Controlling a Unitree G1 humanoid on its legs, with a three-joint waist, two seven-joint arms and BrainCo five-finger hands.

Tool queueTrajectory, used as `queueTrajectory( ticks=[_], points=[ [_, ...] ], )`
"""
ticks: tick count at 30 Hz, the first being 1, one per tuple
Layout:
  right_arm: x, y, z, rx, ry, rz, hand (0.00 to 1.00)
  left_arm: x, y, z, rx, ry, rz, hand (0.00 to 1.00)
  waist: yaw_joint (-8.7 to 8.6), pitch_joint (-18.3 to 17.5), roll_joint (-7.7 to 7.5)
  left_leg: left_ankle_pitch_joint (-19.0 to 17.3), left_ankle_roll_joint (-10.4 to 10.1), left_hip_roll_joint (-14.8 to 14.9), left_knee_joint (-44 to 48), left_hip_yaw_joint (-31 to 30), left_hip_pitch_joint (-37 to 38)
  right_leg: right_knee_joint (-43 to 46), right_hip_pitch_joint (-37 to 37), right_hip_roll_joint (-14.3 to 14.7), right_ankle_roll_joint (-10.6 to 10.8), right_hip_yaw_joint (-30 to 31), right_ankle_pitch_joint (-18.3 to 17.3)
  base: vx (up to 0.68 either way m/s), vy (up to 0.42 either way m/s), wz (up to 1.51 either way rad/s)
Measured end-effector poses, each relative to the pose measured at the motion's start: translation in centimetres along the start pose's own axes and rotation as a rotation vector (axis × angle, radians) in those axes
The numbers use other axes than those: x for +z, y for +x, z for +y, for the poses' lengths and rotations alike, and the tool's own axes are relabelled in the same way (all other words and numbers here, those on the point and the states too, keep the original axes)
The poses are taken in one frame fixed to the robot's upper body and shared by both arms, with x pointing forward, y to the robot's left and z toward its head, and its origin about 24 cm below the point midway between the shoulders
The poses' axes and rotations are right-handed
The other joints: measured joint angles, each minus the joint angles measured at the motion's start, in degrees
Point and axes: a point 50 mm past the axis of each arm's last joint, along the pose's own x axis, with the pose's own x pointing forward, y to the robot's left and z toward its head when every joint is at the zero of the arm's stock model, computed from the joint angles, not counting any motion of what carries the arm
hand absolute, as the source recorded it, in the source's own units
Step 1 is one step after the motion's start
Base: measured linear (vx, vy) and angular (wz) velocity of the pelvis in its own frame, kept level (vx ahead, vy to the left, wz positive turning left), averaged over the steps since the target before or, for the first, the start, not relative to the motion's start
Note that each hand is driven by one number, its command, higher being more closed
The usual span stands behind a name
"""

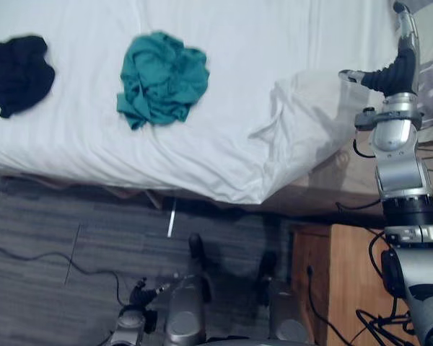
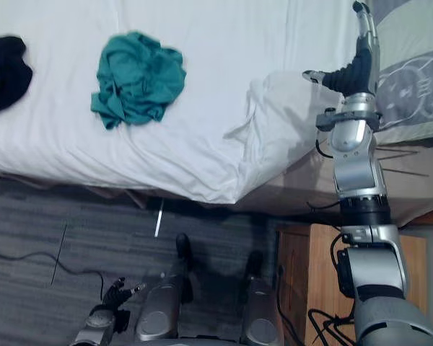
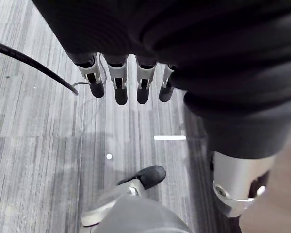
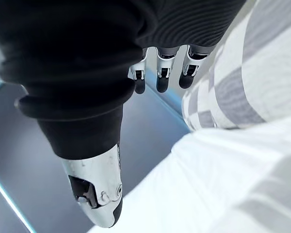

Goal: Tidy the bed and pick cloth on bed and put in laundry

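A crumpled teal cloth lies on the white duvet of the bed, apart from both hands and touched by neither. To the robot's left of the teal cloth, well apart from it on the same duvet, sits a bunched black cloth, partly cut off by the edge of the eye views. To the right of the teal cloth the duvet rises into a rumpled fold at its corner, and the bed's edge runs nearer the robot than the cloth, with the duvet hanging over it. The right hand is raised farther right of the teal cloth than that fold. It stands above the seam where the white duvet meets grey patterned bedding. Its fingers are straight and point away from the robot, the thumb is spread to the side, and it holds nothing. The left hand hangs low, well nearer the robot than the teal cloth and below the bed's edge, over grey striped carpet. Its fingers are loose, nearly straight, and empty. A short white strip lies on the carpet nearer the robot than the teal cloth, just off the bed's edge. A wooden nightstand stands to the right of the cloth and nearer the robot, beside the right arm.
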Motion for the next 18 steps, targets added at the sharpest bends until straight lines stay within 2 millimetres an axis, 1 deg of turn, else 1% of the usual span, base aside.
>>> queueTrajectory(
  ticks=[2, 3, 4, 5, 8, 12, 14, 17, 18],
  points=[
    [0.0, 0.7, 0.7, 0.036, -0.028, 0.012, 0.00, 1.4, 0.3, -0.6, -0.022, 0.013, -0.042, 0.00, 0.05, 0.9, 1.08, -0.5, 0.5, -0.1, 3.1, -0.8, -4.6, 3.0, -4.3, -0.6, -0.2, 1.4, -0.4, -0.06, 0.006, 0.22],
    [-0.1, 0.7, 0.9, 0.049, -0.035, 0.018, 0.00, 1.8, 0.4, -0.7, -0.029, 0.020, -0.053, 0.00, 0.08, 1.0, 1.24, -0.6, 0.7, -0.1, 3.9, -0.9, -5.9, 4.0, -5.6, -0.8, -0.1, 1.8, -0.8, -0.05, 0.003, 0.18],
    [-0.4, 0.8, 1.4, 0.077, -0.054, 0.030, 1.00, 2.7, 0.7, -1.1, -0.037, 0.022, -0.073, 0.00, 0.16, 1.6, 1.59, -0.9, 1.0, -0.1, 5.4, -1.0, -7.8, 6.0, -7.7, -1.3, 0.0, 2.2, -1.6, -0.08, -0.007, 0.12],
    [-0.7, 0.6, 1.9, 0.096, -0.065, 0.041, 1.00, 3.4, 0.8, -1.3, -0.041, 0.022, -0.089, 0.00, 0.27, 2.2, 1.98, -1.3, 1.0, 0.1, 6.7, -1.1, -9.1, 7.0, -8.8, -1.4, 0.0, 2.6, -1.8, -0.08, -0.013, 0.06],
    [-0.6, 0.5, 2.5, 0.120, -0.094, 0.026, 1.00, 4.3, 1.1, -1.6, -0.043, 0.018, -0.105, 0.00, 0.12, 2.7, 2.39, -2.3, 0.9, 0.2, 9.1, -0.8, -11.1, 9.1, -11.2, -1.3, 0.0, 3.9, -2.6, -0.08, -0.006, -0.09],
    [-1.0, 0.1, 3.3, 0.166, -0.123, 0.026, 1.00, 4.7, 1.1, -1.6, -0.043, 0.013, -0.110, 0.00, -0.12, 2.7, 2.39, -3.1, 1.0, 1.1, 11.0, 0.0, -10.9, 10.8, -11.8, -1.1, -0.4, 5.4, -3.6, -0.06, -0.045, -0.17],
    [-1.1, -0.1, 3.5, 0.185, -0.129, 0.026, 1.00, 4.8, 1.2, -1.6, -0.043, 0.013, -0.114, 0.00, -0.17, 2.7, 2.39, -3.1, 1.0, 1.2, 10.8, 0.6, -10.4, 10.7, -11.8, -0.8, -0.1, 6.0, -3.8, -0.04, -0.059, -0.17],
    [-2.1, -0.9, 3.8, 0.213, -0.157, 0.044, 1.00, 5.0, 1.2, -1.6, -0.044, 0.013, -0.118, 0.00, -0.50, 2.7, 2.35, -2.9, 0.8, 1.3, 9.3, 1.0, -8.1, 10.1, -10.3, -0.7, 0.1, 6.5, -3.6, 0.02, -0.059, -0.11],
    [-3.4, -2.1, 3.8, 0.229, -0.163, 0.081, 1.00, 4.9, 1.2, -1.6, -0.045, 0.014, -0.118, 0.00, -0.53, 2.7, 2.29, -2.6, 0.4, 1.3, 7.7, 1.2, -5.6, 8.8, -8.0, -0.4, 0.1, 6.5, -3.0, 0.06, -0.056, -0.09]
  ],
)
